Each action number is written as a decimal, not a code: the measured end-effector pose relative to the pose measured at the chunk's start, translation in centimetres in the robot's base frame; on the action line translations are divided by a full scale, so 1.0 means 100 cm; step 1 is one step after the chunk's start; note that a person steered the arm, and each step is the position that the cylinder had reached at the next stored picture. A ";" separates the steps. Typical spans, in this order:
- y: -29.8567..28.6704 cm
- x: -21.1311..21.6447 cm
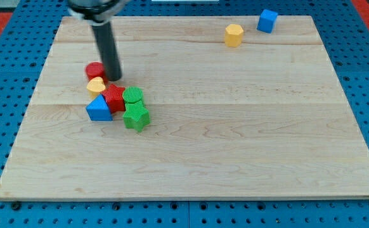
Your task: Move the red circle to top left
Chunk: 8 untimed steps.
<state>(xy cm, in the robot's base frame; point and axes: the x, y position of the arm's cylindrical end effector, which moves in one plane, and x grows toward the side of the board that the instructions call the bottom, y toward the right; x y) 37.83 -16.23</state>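
The red circle [94, 69] lies on the wooden board [235, 126] at the view's left, a little above the middle. My tip [113, 78] stands right beside it, on its right side, touching or nearly touching. A yellow heart-shaped block [96, 85] lies just below the red circle. Below that sits a tight cluster: a red star-like block [114, 97], a green circle [133, 95], a green star [135, 118] and a blue triangle [99, 109].
A yellow hexagon [233, 35] and a blue cube [267, 21] lie near the board's top right. The board's edge meets a blue perforated table [0, 126] on all sides.
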 end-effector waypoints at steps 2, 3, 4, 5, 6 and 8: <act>-0.081 0.027; -0.099 0.038; -0.108 0.036; -0.108 0.013; -0.108 -0.018; -0.087 -0.090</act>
<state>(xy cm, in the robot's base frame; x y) 28.80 -24.92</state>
